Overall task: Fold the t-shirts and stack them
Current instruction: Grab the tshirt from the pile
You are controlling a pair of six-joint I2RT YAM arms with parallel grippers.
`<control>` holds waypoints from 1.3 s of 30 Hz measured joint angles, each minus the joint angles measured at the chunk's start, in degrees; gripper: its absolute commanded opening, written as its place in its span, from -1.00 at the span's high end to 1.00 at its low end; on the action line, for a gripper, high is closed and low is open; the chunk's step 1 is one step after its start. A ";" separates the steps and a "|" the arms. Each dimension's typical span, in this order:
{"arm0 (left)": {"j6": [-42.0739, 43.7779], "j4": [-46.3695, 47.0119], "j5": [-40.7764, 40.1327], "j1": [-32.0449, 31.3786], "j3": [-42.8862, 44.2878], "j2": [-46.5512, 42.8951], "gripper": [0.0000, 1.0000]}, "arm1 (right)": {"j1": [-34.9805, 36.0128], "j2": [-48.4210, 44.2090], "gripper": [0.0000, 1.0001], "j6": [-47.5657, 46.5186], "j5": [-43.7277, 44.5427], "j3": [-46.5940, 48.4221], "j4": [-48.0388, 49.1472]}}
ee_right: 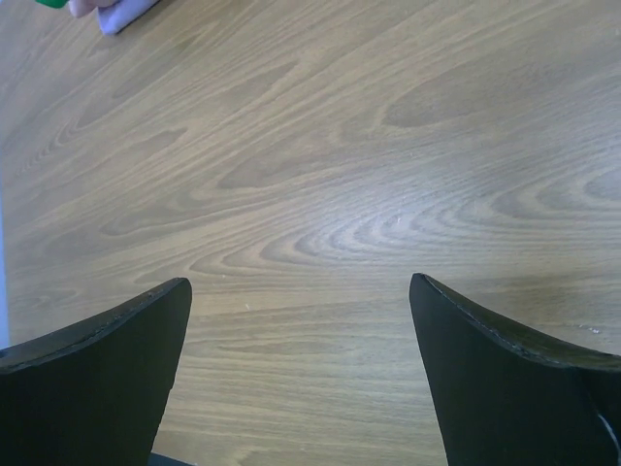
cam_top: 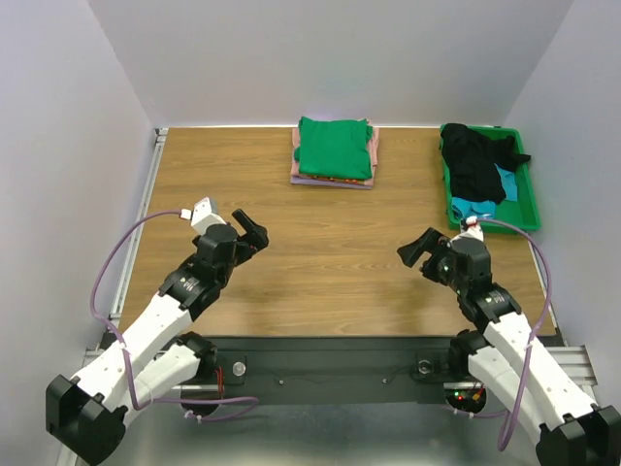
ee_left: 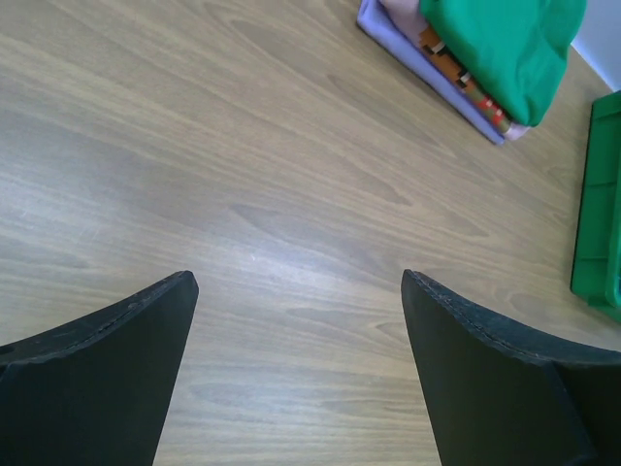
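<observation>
A smooth wood-grain table (cam_top: pixel 330 262) fills the frame. At its upper centre lies a squared stack of folded cloth: a green t-shirt (cam_top: pixel 334 148) on top, a pink t-shirt (ee_left: pixel 400 12) under it and a lilac t-shirt (ee_left: pixel 432 73) at the bottom, their soft edges layered. At the upper right, a rigid green plastic tray (cam_top: pixel 529 194) holds a crumpled black t-shirt (cam_top: pixel 475 160) heaped over a teal t-shirt (cam_top: pixel 473 207). The left gripper (cam_top: pixel 254 231) at lower left and the right gripper (cam_top: pixel 415 248) at lower right hover above bare wood, their curved matte black fingers spread wide and grasping nothing, well apart from the cloth.
</observation>
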 measured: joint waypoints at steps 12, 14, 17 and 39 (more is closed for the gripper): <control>3.58 5.42 -0.33 0.17 0.90 3.72 -0.97 | -0.76 25.27 -1.00 -4.39 17.62 23.63 -0.39; 4.00 5.90 -0.39 0.50 0.90 3.65 -0.97 | -1.95 31.71 -1.00 -5.44 19.12 28.74 -0.09; 4.31 5.95 -0.48 1.62 0.90 3.37 -0.97 | -4.24 41.38 -1.00 -8.31 22.71 36.94 -0.68; 4.76 8.61 -1.11 4.68 -0.42 0.68 -0.97 | -19.15 84.06 -0.30 -25.90 23.43 81.50 -3.06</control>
